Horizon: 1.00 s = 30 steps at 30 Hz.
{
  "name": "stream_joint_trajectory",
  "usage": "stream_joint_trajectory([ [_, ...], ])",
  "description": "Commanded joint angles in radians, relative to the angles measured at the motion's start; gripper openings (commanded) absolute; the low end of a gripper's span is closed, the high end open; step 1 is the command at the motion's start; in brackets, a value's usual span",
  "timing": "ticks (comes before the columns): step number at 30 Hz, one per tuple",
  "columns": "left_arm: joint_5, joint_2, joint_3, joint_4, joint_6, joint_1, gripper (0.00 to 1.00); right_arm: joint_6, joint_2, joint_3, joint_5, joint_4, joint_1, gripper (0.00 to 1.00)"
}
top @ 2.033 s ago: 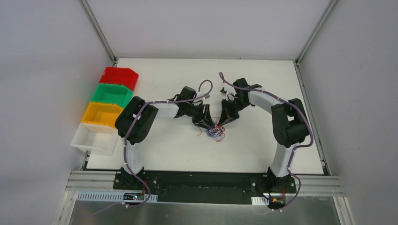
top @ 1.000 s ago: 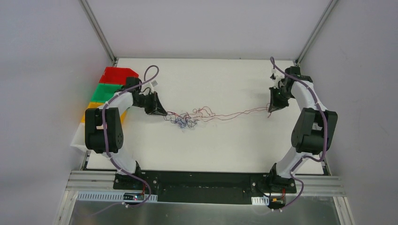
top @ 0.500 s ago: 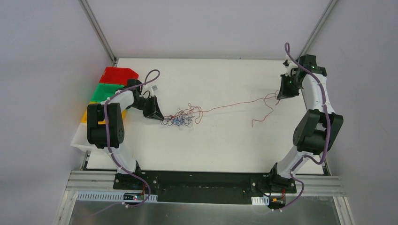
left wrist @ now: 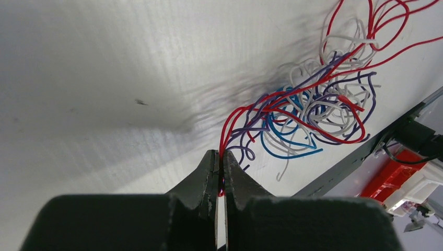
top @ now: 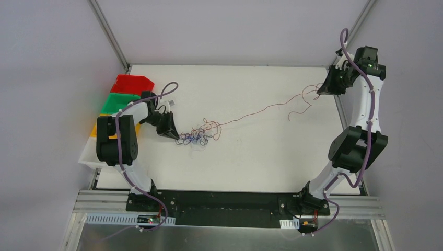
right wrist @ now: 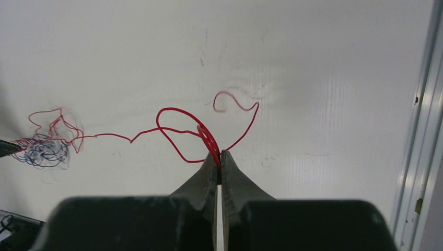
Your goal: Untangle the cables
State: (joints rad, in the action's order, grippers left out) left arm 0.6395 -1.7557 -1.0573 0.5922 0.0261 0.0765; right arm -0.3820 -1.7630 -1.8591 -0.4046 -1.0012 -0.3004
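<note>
1. Top external: found the cable tangle (top: pixel 196 137) bunched on the white table (top: pixel 251 167), left of centre.
2. Traced one red cable (top: pixel 261 110) from it toward the far right corner.
3. Saw the left gripper (left wrist: pixel 219 157) clamped on strands at the tangle's edge.
4. Saw the right gripper (right wrist: pixel 219 156) pinched tight on the red cable's looped end.
5. Noted a row of bins (top: pixel 125 104) along the table's left edge.

no readable text, labels, brands, numbers or signs in any view
</note>
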Motion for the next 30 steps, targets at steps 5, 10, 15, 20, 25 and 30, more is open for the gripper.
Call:
stream_joint_trajectory([
  [5, -0.095, 0.061, 0.064, 0.055, 0.022, -0.097, 0.00, 0.101, 0.021, -0.247, -0.075, -0.027, -0.028, 0.00],
  [10, -0.126, 0.022, 0.061, 0.058, 0.015, -0.052, 0.03, 0.157, -0.007, -0.421, -0.062, -0.014, -0.090, 0.00],
  [15, -0.127, 0.016, 0.053, 0.069, 0.038, -0.050, 0.03, 0.194, 0.014, -0.420, -0.078, 0.034, -0.129, 0.00],
  [20, -0.069, 0.048, 0.047, 0.081, 0.063, -0.099, 0.00, 0.238, 0.035, -0.365, -0.148, 0.046, -0.123, 0.00],
  [25, -0.217, 0.065, 0.050, 0.094, 0.098, -0.158, 0.00, 0.300, 0.015, -0.464, -0.093, 0.099, -0.137, 0.00],
  [30, -0.265, 0.052, 0.048, 0.110, 0.137, -0.104, 0.06, 0.363, -0.013, -0.574, -0.040, 0.130, -0.193, 0.00],
])
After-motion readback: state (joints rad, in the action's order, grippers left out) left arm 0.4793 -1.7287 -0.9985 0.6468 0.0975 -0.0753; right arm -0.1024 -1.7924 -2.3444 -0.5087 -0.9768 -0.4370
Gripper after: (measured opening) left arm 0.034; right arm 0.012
